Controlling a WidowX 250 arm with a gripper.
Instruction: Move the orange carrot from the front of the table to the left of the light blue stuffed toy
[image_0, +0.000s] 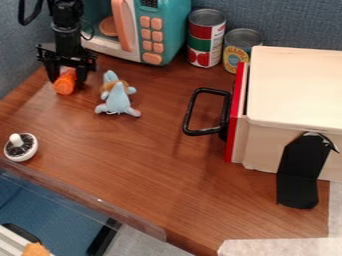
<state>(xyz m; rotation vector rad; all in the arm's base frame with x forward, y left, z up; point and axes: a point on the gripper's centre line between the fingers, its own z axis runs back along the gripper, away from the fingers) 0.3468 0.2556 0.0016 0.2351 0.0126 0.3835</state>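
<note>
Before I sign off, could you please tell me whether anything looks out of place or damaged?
The red front of the box seems slightly ajar, with a dark gap behind it. No spill or damage shows.

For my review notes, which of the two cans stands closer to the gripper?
The red-and-green can, beside the toy microwave. The yellow-labelled can is farther from the gripper, near the pale box.

Black gripper (65, 83), orange object (64, 86). Plush toy (117, 100) pale blue, brown patch. Microwave (175, 22) teal and white, peach buttons (152, 59). Tall can (200, 42) red/green/white bands; short can (232, 56) yellowish label. Box (300, 85) cream, red front (235, 115), black handle (190, 114). Table (147, 160) brown woodgrain.
</note>
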